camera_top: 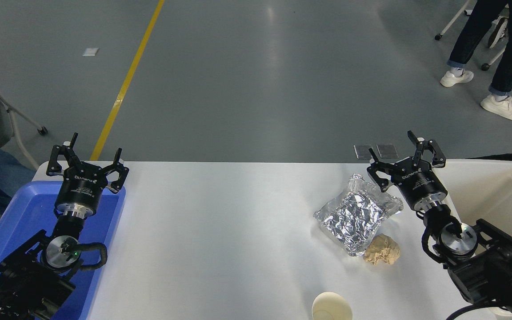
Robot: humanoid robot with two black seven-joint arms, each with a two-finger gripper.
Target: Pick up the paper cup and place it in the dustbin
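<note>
The paper cup (330, 306) is cream-white and sits at the table's near edge, right of centre, partly cut off by the picture's bottom. The dustbin (496, 175) is a large cream-white tub at the table's right end, partly hidden behind my right arm. My right gripper (405, 153) is open and empty, raised near the table's far edge beside the dustbin's left wall, far from the cup. My left gripper (88, 158) is open and empty, parked at the lower left.
A crinkled silver foil packet (358, 215) lies left of my right arm, with a crumpled tan paper ball (382, 250) just in front of it. A blue plastic tray (25, 222) sits under my left arm. A person's legs show at the top right.
</note>
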